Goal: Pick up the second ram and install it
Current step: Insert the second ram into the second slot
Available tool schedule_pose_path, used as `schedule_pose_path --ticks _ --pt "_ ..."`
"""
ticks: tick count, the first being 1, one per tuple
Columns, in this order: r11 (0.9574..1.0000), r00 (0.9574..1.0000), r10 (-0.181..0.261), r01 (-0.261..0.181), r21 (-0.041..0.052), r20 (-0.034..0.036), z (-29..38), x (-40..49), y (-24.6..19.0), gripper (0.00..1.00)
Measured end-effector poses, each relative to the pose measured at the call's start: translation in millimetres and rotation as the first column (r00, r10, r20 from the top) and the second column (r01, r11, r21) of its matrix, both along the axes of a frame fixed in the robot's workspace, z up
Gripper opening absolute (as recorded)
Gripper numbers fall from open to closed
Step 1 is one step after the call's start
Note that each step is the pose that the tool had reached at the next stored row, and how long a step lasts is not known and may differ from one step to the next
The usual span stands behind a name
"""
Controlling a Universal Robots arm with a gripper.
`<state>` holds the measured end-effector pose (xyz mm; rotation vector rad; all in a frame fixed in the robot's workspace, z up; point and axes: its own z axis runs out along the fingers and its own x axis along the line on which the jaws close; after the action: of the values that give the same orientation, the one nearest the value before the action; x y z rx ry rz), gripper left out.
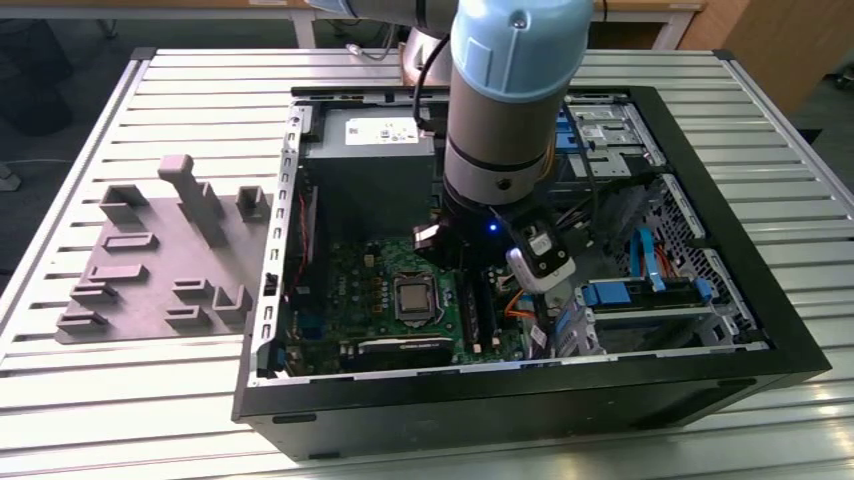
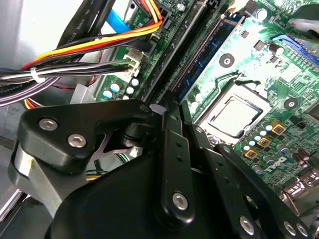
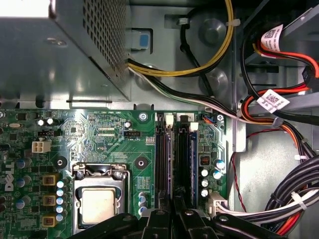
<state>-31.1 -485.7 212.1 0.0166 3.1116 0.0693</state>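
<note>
We see the hand [image 3: 172, 214] lowered inside the computer case [image 1: 787, 350], directly over the memory slots [image 3: 174, 159] at three o'clock of the processor socket [image 3: 98, 201]. Its fingers [image 2: 174, 149] stand drawn close together; whether they pinch anything we cannot tell. The second ram [image 2: 207, 50] appears to sit along a slot, so installation looks near completion, though seating remains unconfirmed. The fingertips hide the slots' near ends, and the arm [image 1: 514, 90] masks them in the exterior view.

Tool [image 3: 174, 219] fingers over black slots [image 3: 174, 159]; processor [image 3: 98, 205] beside.
</note>
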Motion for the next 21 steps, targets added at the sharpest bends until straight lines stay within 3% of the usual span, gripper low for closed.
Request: schedule_pose_path --ticks 14,15,16,21 --pt "1.0000 1.0000 -0.001 0.001 -0.0002 0.0000 -1.6 0.0 0.0 0.15" --pt "1.0000 1.0000 -0.001 0.001 -0.0002 0.0000 -1.6 0.0 0.0 0.21" --pt "1.0000 1.0000 -0.001 0.001 0.0000 0.0000 -1.5 0.0 0.0 0.21" --pt "1.0000 1.0000 -0.001 0.001 -0.0002 -0.0001 7.5 0.0 0.0 0.21"
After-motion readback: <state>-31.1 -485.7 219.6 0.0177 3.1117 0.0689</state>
